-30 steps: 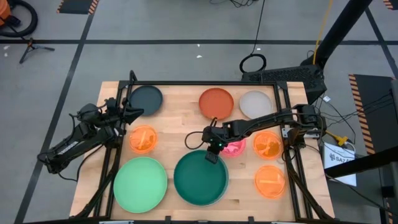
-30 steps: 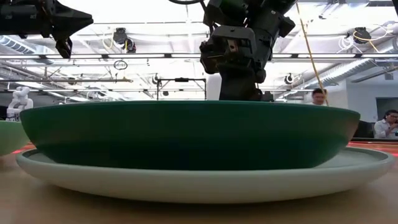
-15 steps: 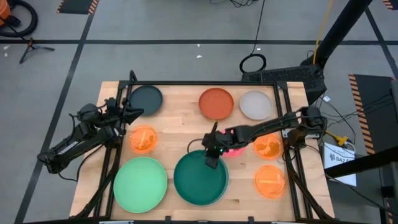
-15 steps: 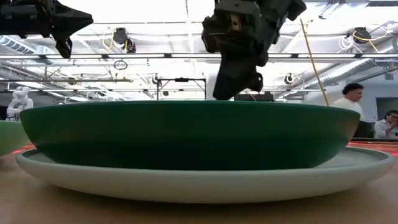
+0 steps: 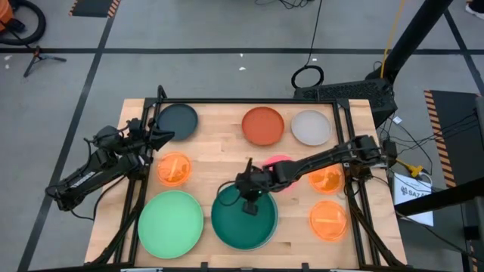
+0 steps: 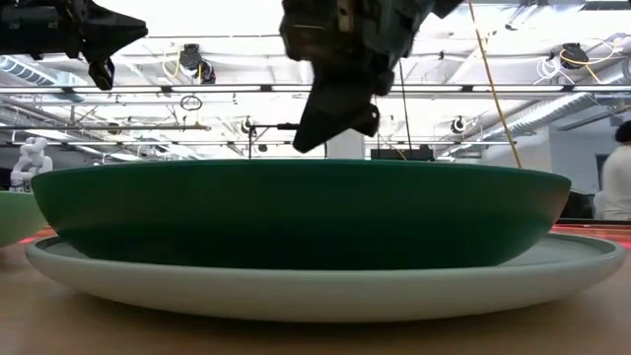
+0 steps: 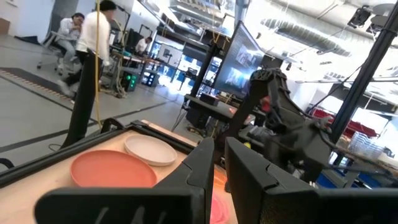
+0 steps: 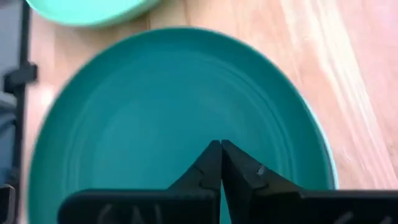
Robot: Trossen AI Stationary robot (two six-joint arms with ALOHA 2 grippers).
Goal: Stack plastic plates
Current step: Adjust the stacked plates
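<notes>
A dark teal plate (image 5: 243, 221) (image 6: 296, 212) (image 8: 155, 118) sits nested in a pale blue plate (image 6: 296, 288) at the table's near middle. My right gripper (image 5: 249, 205) (image 6: 330, 123) (image 8: 221, 155) hangs shut over the teal plate's hollow, slanting down, above the rim in the low view, with nothing in it. A light green plate (image 5: 171, 223) lies to the left. A pink plate (image 5: 278, 163) shows partly behind my right arm. My left gripper (image 5: 162, 136) (image 7: 219, 149) waits above the table's left edge, a narrow gap between its fingers, empty.
A dark grey plate (image 5: 177, 121), a red-orange plate (image 5: 263, 125) and a whitish plate (image 5: 311, 127) lie along the far edge. Small orange plates lie at the left (image 5: 174, 168) and at the right (image 5: 327, 180) (image 5: 328, 220). A black frame (image 5: 249, 102) rims the table.
My right gripper has swung from the teal plate's far rim, beside the pink plate, toward the table's near-left, and now hangs over the teal plate's middle. It has risen a little and rolled, and its fingers have come together. The plates lie as before.
</notes>
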